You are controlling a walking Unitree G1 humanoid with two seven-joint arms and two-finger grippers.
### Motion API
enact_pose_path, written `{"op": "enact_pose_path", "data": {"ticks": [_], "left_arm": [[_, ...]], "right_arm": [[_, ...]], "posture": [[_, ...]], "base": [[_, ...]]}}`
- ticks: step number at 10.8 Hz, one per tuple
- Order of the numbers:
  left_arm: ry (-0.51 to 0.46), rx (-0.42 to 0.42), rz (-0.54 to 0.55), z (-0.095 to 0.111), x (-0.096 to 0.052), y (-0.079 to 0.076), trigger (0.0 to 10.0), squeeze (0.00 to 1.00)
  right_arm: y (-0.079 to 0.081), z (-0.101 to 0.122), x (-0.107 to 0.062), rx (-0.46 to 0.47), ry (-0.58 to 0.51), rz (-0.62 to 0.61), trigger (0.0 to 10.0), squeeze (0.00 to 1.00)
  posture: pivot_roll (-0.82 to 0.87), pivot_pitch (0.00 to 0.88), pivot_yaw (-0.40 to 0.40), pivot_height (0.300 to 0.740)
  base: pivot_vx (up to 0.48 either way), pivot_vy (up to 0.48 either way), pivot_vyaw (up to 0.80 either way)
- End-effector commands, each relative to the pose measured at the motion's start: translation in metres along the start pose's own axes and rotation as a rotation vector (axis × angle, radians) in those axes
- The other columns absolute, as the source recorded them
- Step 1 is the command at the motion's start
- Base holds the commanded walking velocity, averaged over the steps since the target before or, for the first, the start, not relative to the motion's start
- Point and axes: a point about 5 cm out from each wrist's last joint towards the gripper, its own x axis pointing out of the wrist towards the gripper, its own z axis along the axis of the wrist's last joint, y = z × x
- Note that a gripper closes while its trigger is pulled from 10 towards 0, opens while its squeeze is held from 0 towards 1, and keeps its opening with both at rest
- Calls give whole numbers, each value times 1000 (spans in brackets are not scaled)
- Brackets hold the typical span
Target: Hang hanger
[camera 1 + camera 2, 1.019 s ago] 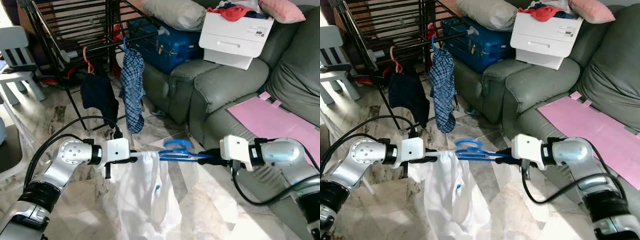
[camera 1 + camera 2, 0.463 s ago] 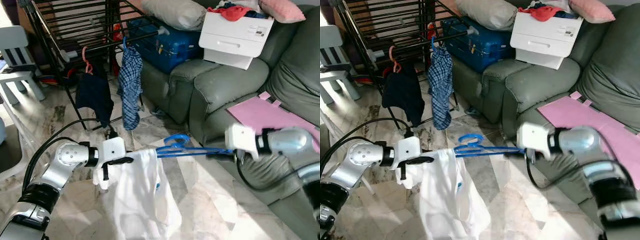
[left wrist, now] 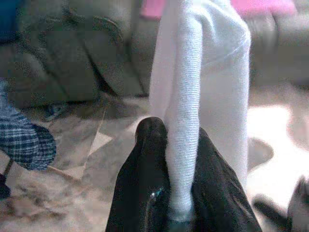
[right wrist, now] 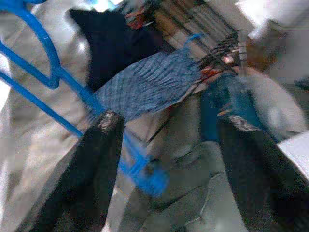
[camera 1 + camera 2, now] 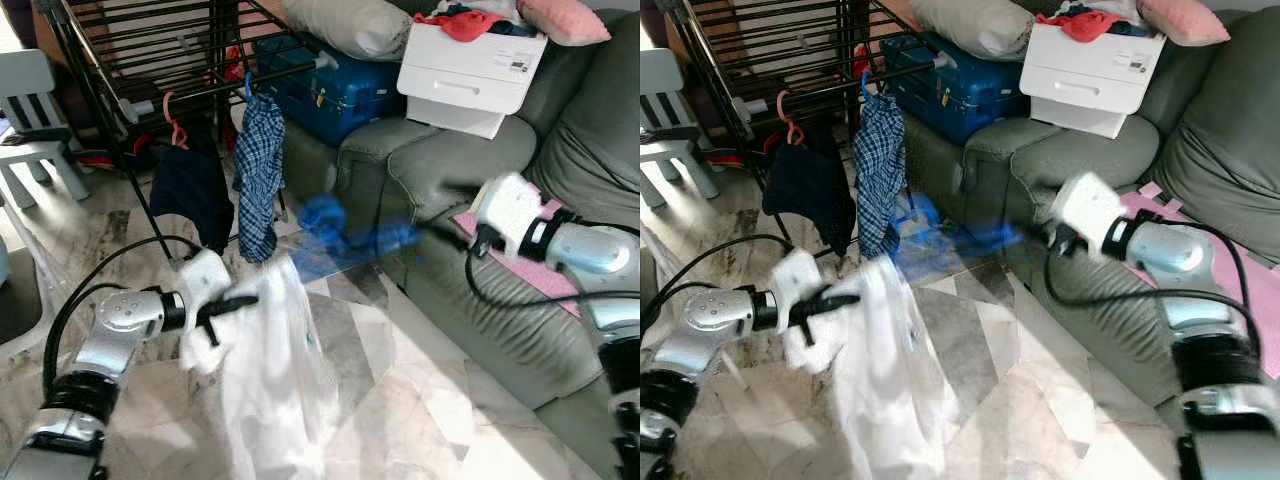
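A blue plastic hanger (image 5: 345, 240) is blurred in mid-air in front of the sofa, its near end at the top of a white garment (image 5: 275, 360). My left gripper (image 5: 245, 300) is shut on that garment's upper edge; in the left wrist view its fingers (image 3: 149, 145) pinch a fold of white cloth (image 3: 203, 72). My right gripper (image 5: 445, 232) is at the hanger's far end, by the sofa arm. In the right wrist view it (image 4: 169, 121) stands open, fingers wide apart, with the hanger's bar (image 4: 48, 77) running in between them. A black drying rack (image 5: 150, 60) stands at the back left.
On the rack hang a checked garment (image 5: 258, 170) on a blue hanger and a dark garment (image 5: 190, 190) on an orange one. A green sofa (image 5: 450, 160) on the right carries a blue suitcase (image 5: 340, 85) and a white box (image 5: 470, 75). A small white chair (image 5: 30, 100) stands far left.
My right arm has swung up and back toward the sofa, and the hanger has risen with it and blurred. The left gripper has shifted a little, still holding the white garment.
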Motion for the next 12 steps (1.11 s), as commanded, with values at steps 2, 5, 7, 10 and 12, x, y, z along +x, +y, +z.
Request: {"op": "enact_pose_path", "data": {"ticks": [2,5,7,10,12], "left_arm": [[-157,-91,147,30,0,23,0,0],[-338,-62,77,79,4,22,0,0],[-397,33,-22,109,10,10,0,0],[-448,117,-144,137,13,-15,0,0],[-453,178,-195,145,14,-26,0,0]], "right_arm": [[0,2,3,127,-75,-180,10000,1000],[14,-20,11,322,-35,-297,10000,1000],[31,-28,23,443,-10,-288,10000,1000],[49,-33,30,506,9,-195,10000,1000],[53,-31,31,517,7,-143,10000,1000]], "posture": [[-126,0,-1,740],[-115,0,-3,740],[-111,0,0,740],[-104,0,-2,740],[-104,0,-2,740]], "base": [[0,0,0],[0,0,0],[0,0,0],[0,0,0],[0,0,0]]}}
